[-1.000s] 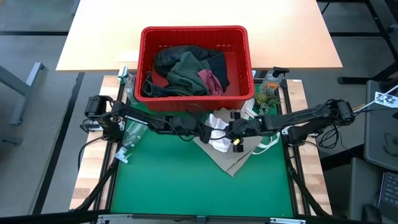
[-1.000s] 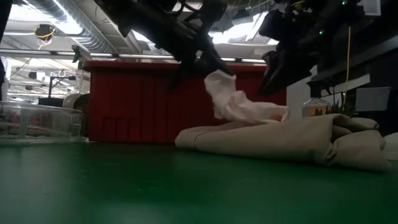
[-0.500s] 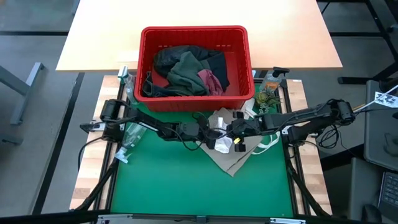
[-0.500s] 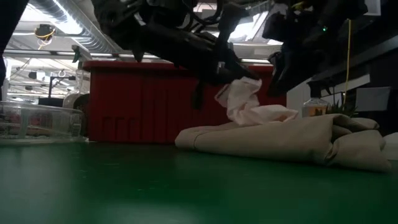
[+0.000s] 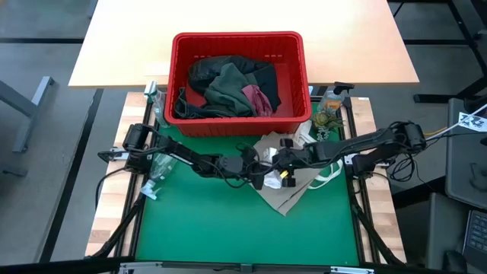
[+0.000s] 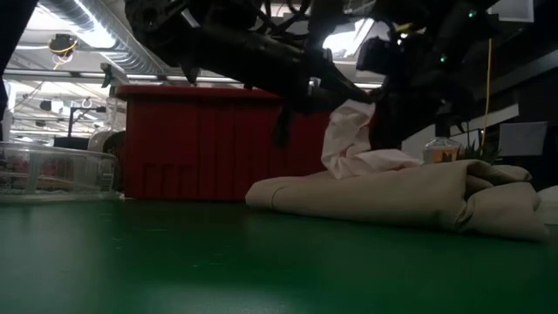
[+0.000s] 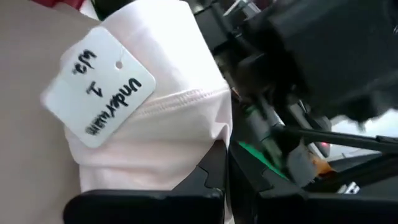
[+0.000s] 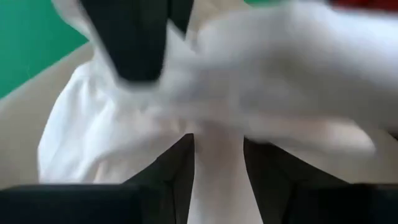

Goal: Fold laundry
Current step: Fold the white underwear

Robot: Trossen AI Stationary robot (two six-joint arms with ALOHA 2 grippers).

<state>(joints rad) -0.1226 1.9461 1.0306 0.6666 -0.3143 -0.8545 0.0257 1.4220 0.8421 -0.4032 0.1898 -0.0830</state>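
A green-matted worktop (image 5: 228, 221) seen from above, with two dark jointed arms reaching in from either side and meeting near the middle. Between them sits a small pale pink garment (image 5: 271, 176) – soft, crumpled knit cloth – lying on top of a flat tan top (image 5: 289, 194) spread over the mat.

The left end effector (image 5: 257, 173) is pinched fully shut on a bunched fold of the pale pink garment (image 7: 168, 137). Its wrist view shows what the others do not: a stitched hem along the fabric and a white paper tag (image 7: 99, 87) with handwritten letters, fastened to the cloth. The right end effector (image 5: 283, 172) has its fingers part-way apart, with a strip of the same pale cloth (image 8: 214, 162) between them; whether they grip it cannot be told.

From table height, the pink garment (image 6: 357, 139) hangs lifted in a limp peak above the tan top (image 6: 401, 196), which lies in thick rounded folds.

Behind the mat stands a red slatted plastic basket (image 5: 293, 76) holding more laundry – an olive-green shirt (image 5: 224, 85), a maroon piece (image 5: 257, 99) and black garments (image 5: 205, 72), heaped loosely. A clear plastic bottle (image 5: 161, 164) lies on the mat's left edge under the left arm.
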